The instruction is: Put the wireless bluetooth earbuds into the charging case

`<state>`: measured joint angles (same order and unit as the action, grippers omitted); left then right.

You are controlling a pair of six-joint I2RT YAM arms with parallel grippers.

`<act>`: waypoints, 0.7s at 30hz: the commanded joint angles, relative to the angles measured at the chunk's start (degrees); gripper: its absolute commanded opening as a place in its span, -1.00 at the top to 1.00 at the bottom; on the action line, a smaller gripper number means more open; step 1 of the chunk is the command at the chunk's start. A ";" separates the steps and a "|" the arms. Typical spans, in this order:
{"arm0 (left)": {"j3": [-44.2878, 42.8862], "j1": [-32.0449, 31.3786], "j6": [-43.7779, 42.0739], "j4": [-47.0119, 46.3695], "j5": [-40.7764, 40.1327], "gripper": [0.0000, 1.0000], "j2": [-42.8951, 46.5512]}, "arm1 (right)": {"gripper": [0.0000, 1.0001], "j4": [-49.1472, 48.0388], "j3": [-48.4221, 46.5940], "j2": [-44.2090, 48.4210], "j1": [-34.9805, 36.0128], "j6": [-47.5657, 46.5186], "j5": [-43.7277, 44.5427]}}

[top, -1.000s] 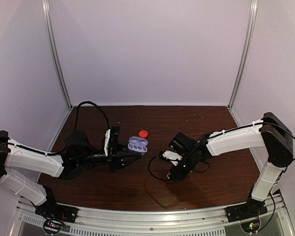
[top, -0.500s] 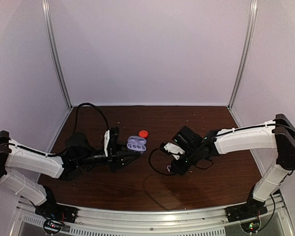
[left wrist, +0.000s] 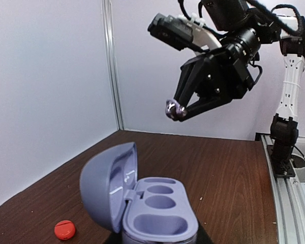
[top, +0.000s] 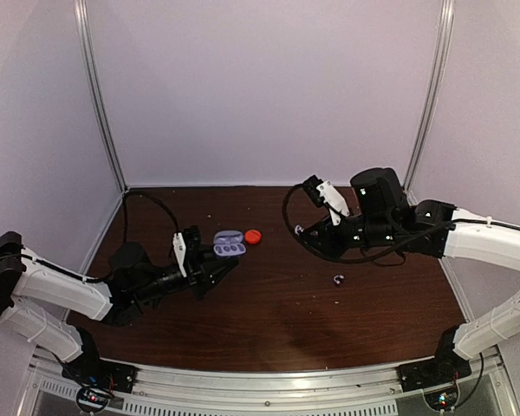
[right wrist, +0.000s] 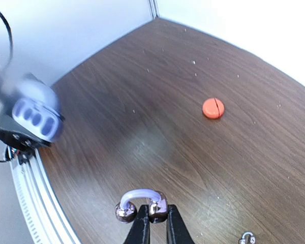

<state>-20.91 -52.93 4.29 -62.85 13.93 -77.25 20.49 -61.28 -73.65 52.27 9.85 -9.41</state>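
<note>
The charging case (left wrist: 152, 208) is lavender, with its lid open and its hollows empty. My left gripper (top: 224, 260) is shut on its base and holds it above the table; its fingers are hidden under the case in the left wrist view. My right gripper (right wrist: 155, 218) is shut on a silvery earbud with a lavender hook (right wrist: 142, 201). It hangs in the air to the right of the case (top: 229, 243), well apart from it. It also shows in the left wrist view (left wrist: 175, 108). A second silvery earbud (top: 338, 279) lies on the table.
A small red round piece (top: 253, 236) lies on the brown table just right of the case, and also shows in the right wrist view (right wrist: 213, 108). White walls with metal posts close the back and sides. A black cable loops off the right arm.
My right arm has risen off the table and swung back with the earbud in its jaws. My left gripper has shifted the case slightly left and back.
</note>
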 commanded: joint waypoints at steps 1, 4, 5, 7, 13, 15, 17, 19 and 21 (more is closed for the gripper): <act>0.03 0.31 -2.45 -7.88 -3.93 1.00 -1.75 | 0.87 -5.51 -2.65 1.37 1.07 5.12 -2.67; -0.56 0.23 -2.44 -8.25 -4.53 1.00 -2.38 | 0.87 -7.25 -4.12 -0.51 2.87 6.61 -2.65; -0.74 0.24 -2.45 -8.33 -4.86 1.00 -2.50 | 0.86 -7.74 -4.72 -1.26 3.46 6.87 -2.51; -0.86 0.22 -2.44 -8.74 -5.28 1.00 -2.76 | 0.86 -8.73 -6.15 -2.78 4.60 7.43 -1.72; -0.80 0.24 -1.99 -10.40 -6.49 1.00 -3.62 | 0.85 -8.74 -11.13 -7.60 6.96 8.61 0.03; -0.67 0.19 -1.76 -11.39 -6.56 1.00 -4.12 | 0.85 -8.03 -12.42 -9.23 7.84 8.78 0.91; -0.65 0.19 -1.66 -12.10 -6.87 1.00 -4.80 | 0.84 -7.43 -13.60 -10.57 8.46 8.94 1.69; -0.59 0.19 -1.66 -12.96 -7.10 1.00 -5.20 | 0.82 -6.15 -15.00 -11.80 8.93 8.96 2.43; -0.60 0.19 -1.66 -13.84 -7.06 1.00 -5.67 | 0.81 -5.29 -16.08 -12.85 9.28 8.96 2.79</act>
<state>-20.91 -52.93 2.87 -70.72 7.81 -81.87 13.80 -74.32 -84.99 60.77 18.09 -9.02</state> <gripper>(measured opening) 0.283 0.096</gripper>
